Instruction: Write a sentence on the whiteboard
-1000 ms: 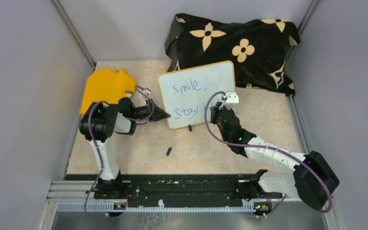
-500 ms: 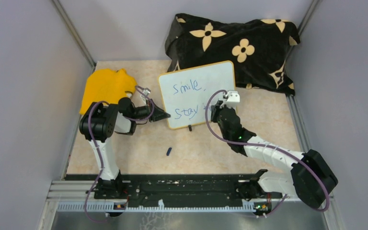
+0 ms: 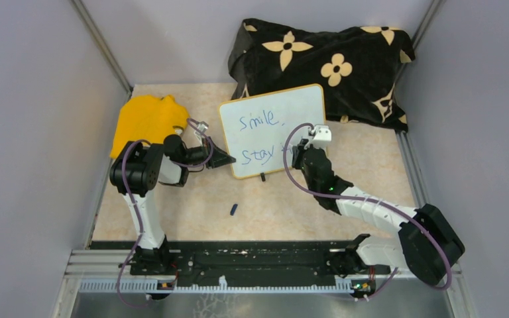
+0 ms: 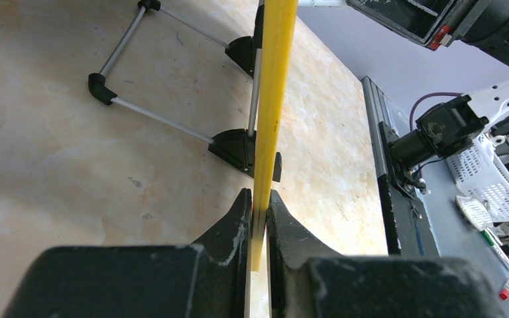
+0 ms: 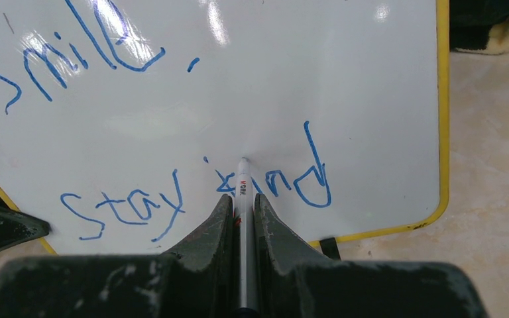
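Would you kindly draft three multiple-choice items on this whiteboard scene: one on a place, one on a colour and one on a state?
1. Seen from above, where does the left end effector grip the whiteboard?
A. left edge
B. top edge
C. right edge

2. What colour is the writing?
A. red
B. blue
C. green

3. What is the state of the right end effector?
A. open and empty
B. shut on a marker
C. out of view

Answers:
1 A: it pinches the yellow rim on that side.
2 B: both lines show blue in the right wrist view.
3 B: it clamps the marker, whose tip is at the board.
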You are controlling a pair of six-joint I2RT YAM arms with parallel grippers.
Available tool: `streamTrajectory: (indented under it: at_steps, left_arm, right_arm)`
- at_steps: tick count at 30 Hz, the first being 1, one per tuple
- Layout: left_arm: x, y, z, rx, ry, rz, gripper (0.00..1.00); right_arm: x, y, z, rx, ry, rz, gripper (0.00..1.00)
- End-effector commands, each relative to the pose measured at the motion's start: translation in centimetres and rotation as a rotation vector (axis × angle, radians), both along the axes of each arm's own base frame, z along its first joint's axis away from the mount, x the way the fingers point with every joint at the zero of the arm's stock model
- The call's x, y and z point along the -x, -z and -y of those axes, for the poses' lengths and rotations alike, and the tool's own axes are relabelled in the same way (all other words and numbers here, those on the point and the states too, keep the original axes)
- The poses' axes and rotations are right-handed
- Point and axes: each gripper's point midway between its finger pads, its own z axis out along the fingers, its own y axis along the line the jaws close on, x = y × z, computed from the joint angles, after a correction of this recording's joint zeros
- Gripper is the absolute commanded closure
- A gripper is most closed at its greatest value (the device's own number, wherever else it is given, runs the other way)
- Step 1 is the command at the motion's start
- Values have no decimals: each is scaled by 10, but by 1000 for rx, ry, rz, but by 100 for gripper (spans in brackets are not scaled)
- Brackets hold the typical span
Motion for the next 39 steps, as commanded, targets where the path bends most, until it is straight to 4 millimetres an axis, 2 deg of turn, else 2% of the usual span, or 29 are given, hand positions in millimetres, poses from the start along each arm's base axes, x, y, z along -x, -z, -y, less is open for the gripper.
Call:
streamTrajectory:
  at_steps: [1, 19, 24, 29, 35, 39]
  left_arm:
    - [0, 14, 2, -20, -13, -73, 100]
    - [0, 13, 2, -19, -14, -74, 100]
    - [-1, 13, 2, -17, -14, -74, 100]
    - [-1, 12, 2, -17, -14, -74, 100]
    - [0, 13, 2, -18, -14, -73, 100]
    - [0, 12, 2, -17, -11, -72, 100]
  right_arm:
    - [-8, -14, -2, -49, 8, 41, 100]
    - [-2, 6, 7, -16, 28, -14, 100]
    - [-1, 6, 8, -19, 28, -13, 100]
    - [-1, -9, 5, -49, 18, 14, 100]
    - [5, -44, 3, -119, -11, 78, 100]
    - [11, -62, 9, -133, -6, 104, 100]
